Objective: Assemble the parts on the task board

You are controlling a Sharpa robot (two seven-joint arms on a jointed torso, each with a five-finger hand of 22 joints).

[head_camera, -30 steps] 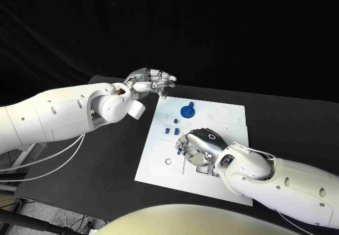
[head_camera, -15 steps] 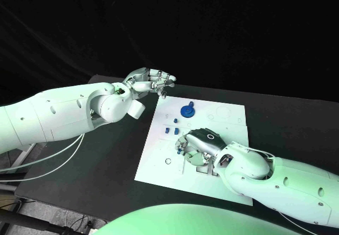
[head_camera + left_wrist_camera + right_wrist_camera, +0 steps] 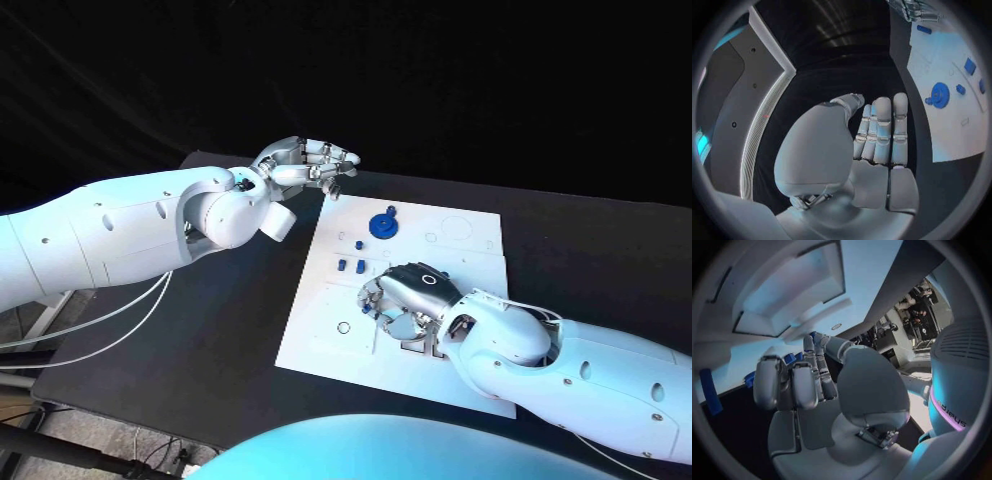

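The white task board (image 3: 462, 250) lies in the middle of the black table. A blue gear (image 3: 382, 226) stands near its far edge, and three small blue parts (image 3: 351, 267) stand just nearer. My right hand (image 3: 410, 293) is low over the board's middle with its fingers curled down. It pinches a small blue part (image 3: 389, 318) at its fingertips, and blue also shows at the thumb's tip (image 3: 812, 334). My left hand (image 3: 306, 165) hovers off the board's far left corner, fingers curled in and holding nothing. The left wrist view shows the gear (image 3: 939, 95) beside the left hand (image 3: 876, 145).
Recessed pockets (image 3: 411, 348) sit in the board's near part, close to my right wrist. Bare black table (image 3: 231, 310) runs along the board's left side and beyond its right edge. The table's near left edge (image 3: 144, 420) drops to cables.
My right hand has stayed over the board's middle. The left hand and the standing parts have not moved.
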